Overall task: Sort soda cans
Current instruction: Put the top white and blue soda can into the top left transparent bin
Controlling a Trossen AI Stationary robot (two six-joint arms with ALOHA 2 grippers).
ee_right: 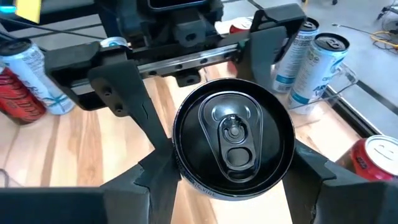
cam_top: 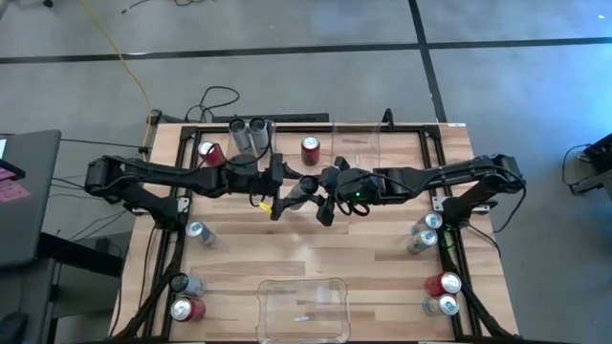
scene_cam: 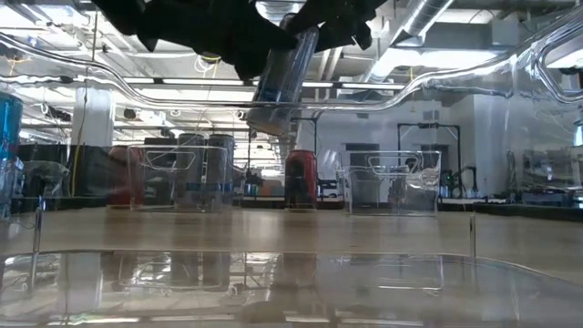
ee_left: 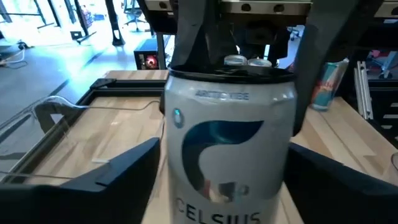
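A silver soda can with a blue swirl (ee_left: 227,143) hangs high over the table's middle, tilted in the low view (scene_cam: 282,77). My right gripper (ee_right: 233,177) comes from the right and is shut on it near its top. My left gripper (ee_left: 224,180) comes from the left and is open. Its fingers (ee_left: 127,171) stand close on either side of the can's lower body; whether they touch it, I cannot tell. Other cans stand on the table: a red one (cam_top: 310,150) at the far middle, two silver ones (cam_top: 251,136) in the far-left bin. My right gripper pinches the can just under its top rim (ee_right: 180,168), one finger on each of two opposite sides. The fingers (ee_left: 189,43) come from the table's right, slanting down. The can's tab end (ee_right: 233,134) faces the wrist. The can hangs tilted, lifted clear of the table.
A clear bin (cam_top: 304,311) lies at the near edge and another (cam_top: 356,143) at the far middle. Cans stand along the left side (cam_top: 199,232), (cam_top: 186,309) and along the right side (cam_top: 426,234), (cam_top: 442,284). Bare wood lies under the grippers.
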